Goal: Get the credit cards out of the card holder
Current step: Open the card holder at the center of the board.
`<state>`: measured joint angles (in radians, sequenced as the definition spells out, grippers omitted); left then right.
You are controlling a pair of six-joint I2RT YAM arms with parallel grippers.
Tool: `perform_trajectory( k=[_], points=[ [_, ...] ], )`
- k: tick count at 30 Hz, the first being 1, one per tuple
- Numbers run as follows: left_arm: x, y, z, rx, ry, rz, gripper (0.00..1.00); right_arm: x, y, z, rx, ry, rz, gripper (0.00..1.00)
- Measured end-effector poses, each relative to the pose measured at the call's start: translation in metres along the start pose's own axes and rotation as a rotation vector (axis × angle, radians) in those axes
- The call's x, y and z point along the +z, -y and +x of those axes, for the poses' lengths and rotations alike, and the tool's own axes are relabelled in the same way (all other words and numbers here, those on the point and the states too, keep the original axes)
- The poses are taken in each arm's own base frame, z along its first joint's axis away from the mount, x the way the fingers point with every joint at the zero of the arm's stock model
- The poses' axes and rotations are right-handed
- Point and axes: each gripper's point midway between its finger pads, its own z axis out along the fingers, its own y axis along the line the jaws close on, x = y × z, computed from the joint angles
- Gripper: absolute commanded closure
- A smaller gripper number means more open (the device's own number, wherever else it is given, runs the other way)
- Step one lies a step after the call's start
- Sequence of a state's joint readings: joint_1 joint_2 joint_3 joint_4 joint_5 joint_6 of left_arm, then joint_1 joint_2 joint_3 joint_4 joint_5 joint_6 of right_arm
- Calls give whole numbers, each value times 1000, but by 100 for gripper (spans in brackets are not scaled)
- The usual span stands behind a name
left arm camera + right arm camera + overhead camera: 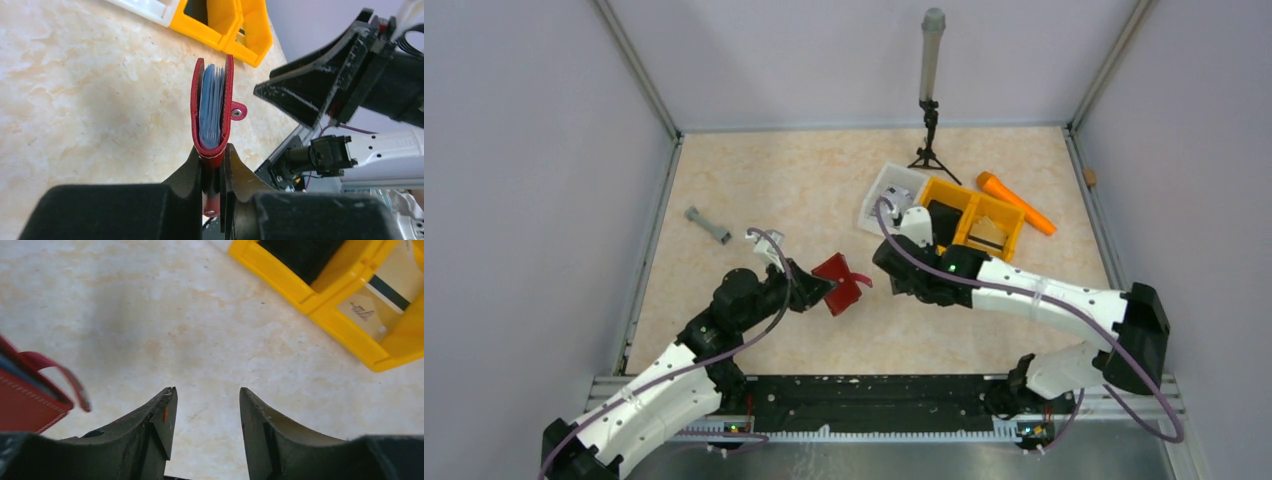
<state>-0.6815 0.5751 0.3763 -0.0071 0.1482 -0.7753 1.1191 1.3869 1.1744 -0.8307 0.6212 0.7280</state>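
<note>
My left gripper (821,288) is shut on the spine end of the dark red card holder (840,281) and holds it above the table. In the left wrist view my left gripper (214,159) pinches the card holder (227,85), which gapes slightly with several credit cards (211,102) edge-on inside, looking bluish-grey. Its snap tab (238,111) hangs to the right. My right gripper (886,268) is open and empty just right of the holder. In the right wrist view my right gripper (206,396) is over bare table, with the holder (22,400) at the left edge.
A yellow-orange divided bin (972,220) with a card in one compartment (382,295) and a white tray (886,198) stand behind my right arm. An orange tool (1016,202), a small tripod (930,110) and a grey bolt-like piece (709,225) lie around the table.
</note>
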Motion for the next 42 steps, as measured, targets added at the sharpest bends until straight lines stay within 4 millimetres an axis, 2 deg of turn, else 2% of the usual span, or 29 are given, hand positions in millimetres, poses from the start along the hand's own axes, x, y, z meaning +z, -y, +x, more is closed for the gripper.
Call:
perform_trajectory(
  k=[1,5,6,9,14,19,21,23,28,33,36,38,39,42],
  points=[
    [0,1,2,-6,-10,5,100,2,8,1,4,1,5,42],
    [-1,10,9,-36,-54,48,100,6,29,17,49,-14,-93,9],
    [-2,12,10,-45,-59,60,100,3,30,21,70,0,-147,6],
    [-4,19,10,-82,-65,84,100,-20,19,24,127,94,-365,5],
    [-7,45,0,-161,-50,191,100,-72,-14,1,197,303,-755,5],
    [-8,65,-5,-224,-46,290,100,-101,-45,-14,178,364,-979,4],
    [-9,71,-7,-247,-41,331,100,-103,-53,-16,175,364,-1013,5],
    [-10,79,-9,-268,-39,374,100,-104,-56,-18,182,366,-1026,11],
    [-14,98,-16,-289,-39,470,100,-112,-58,-35,232,423,-1052,38],
    [-21,110,-21,-290,-39,532,100,-114,-44,-55,328,498,-991,61],
    [-23,114,-23,-292,-37,550,100,-115,-33,-65,381,539,-948,71],
    [-26,117,-25,-293,-31,569,100,-115,-28,-69,407,557,-927,70],
    [-27,119,-26,-292,-26,581,100,-115,-26,-70,416,559,-922,67],
    [-32,124,-28,-295,-16,617,100,-113,-28,-69,423,550,-920,49]
  ],
)
